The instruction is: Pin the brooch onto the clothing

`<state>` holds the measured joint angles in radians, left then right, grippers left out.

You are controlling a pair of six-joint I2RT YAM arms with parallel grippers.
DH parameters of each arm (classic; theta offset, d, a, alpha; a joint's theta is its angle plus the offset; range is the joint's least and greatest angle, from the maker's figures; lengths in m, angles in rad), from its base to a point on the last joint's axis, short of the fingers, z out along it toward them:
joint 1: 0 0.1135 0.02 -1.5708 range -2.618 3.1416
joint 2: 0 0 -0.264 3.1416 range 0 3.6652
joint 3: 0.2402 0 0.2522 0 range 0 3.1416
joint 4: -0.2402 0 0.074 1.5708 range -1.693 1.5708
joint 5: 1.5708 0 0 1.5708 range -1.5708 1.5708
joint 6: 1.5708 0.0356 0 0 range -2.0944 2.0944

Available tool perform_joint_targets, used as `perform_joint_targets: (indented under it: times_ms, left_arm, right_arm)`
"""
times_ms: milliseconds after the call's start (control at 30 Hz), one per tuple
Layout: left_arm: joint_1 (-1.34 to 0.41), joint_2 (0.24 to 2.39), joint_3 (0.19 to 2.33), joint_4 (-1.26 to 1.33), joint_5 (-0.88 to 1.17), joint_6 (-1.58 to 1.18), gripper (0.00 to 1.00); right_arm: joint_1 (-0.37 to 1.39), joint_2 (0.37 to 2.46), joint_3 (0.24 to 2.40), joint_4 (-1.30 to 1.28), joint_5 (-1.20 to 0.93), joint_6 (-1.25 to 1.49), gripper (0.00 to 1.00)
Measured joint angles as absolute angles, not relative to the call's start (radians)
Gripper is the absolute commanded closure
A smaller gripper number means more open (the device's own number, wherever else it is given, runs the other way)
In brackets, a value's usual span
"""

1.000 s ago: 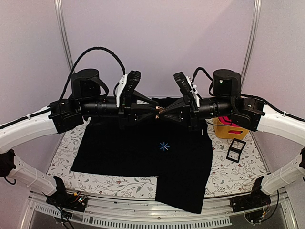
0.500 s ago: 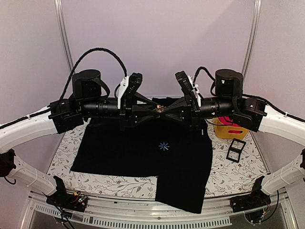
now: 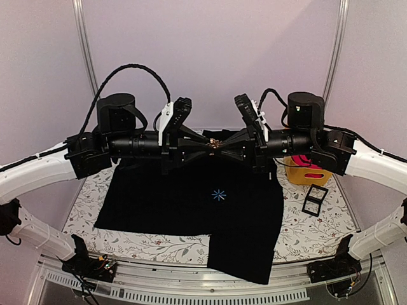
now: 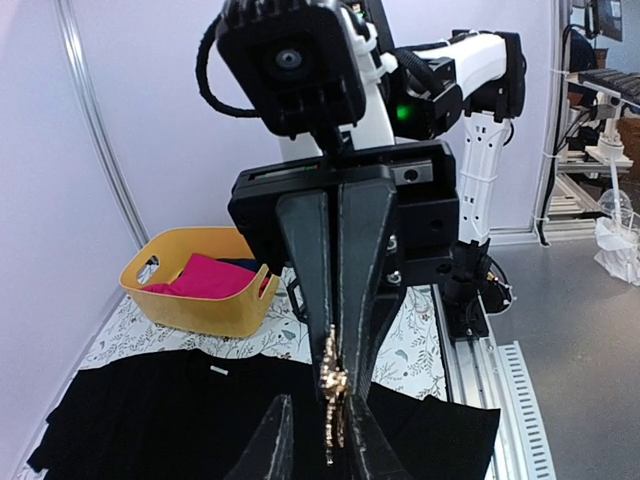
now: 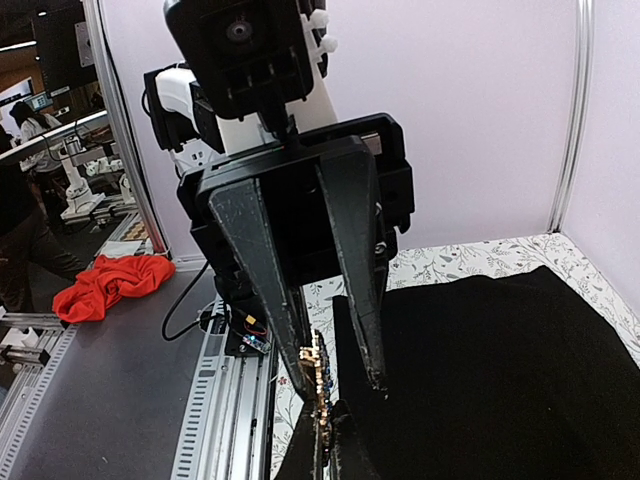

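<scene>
The 2 arms meet tip to tip in mid-air above the far part of the black shirt [image 3: 165,197], which lies spread flat on the floral tabletop [image 3: 311,235] with 1 lower corner hanging over the near edge; the brooch [image 3: 213,144], a small pale gold ornament, sits exactly where the 2 tips meet, well above the cloth and not touching it; the right tool [image 4: 335,352] has its 2 fingers pressed together into 1 narrow wedge, and the brooch hangs pinched at their very tip; the left tool [image 5: 340,385] faces it with its fingers a narrow gap apart, forming a slim V whose tips reach either side of the brooch; in the right wrist view 1 of those tips lies just beside the ornament while the other stands clear of it, and whether either one truly touches the metal I cannot tell; the light-blue asterisk print [image 3: 219,194] shows on the chest of the shirt, nearer the camera than the meeting point and a little to its right; at the right edge of the shirt stands a yellow basket [image 3: 305,173] holding a pink garment [image 4: 205,275]; a black square frame [image 3: 315,200] lies on the tabletop just in front of the basket.
</scene>
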<state>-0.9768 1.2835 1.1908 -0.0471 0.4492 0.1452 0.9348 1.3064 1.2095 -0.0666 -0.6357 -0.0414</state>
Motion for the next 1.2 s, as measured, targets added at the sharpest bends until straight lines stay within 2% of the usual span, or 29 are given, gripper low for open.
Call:
perform_joint_targets:
  times_ms: [300,500,900,1033,1200]
  left_arm:
    - [-0.988,1.283,1.196,-0.070,0.397,0.149,0.84]
    - [-0.991,1.280,1.196,-0.076,0.353,0.149,0.78]
    - [-0.993,1.256,1.196,-0.096,0.303,0.149,0.75]
    - [-0.993,1.254,1.196,-0.096,0.305,0.149,0.68]
    - [-0.993,1.245,1.195,-0.099,0.307,0.159,0.68]
  right_arm:
    - [0.933,1.306,1.205,-0.067,-0.617,-0.041,1.00]
    - [0.933,1.306,1.203,-0.067,-0.603,-0.041,1.00]
    - [0.933,1.303,1.203,-0.066,-0.600,-0.041,1.00]
    - [0.933,1.301,1.202,-0.067,-0.601,-0.041,1.00]
    - [0.935,1.294,1.196,-0.067,-0.604,-0.042,1.00]
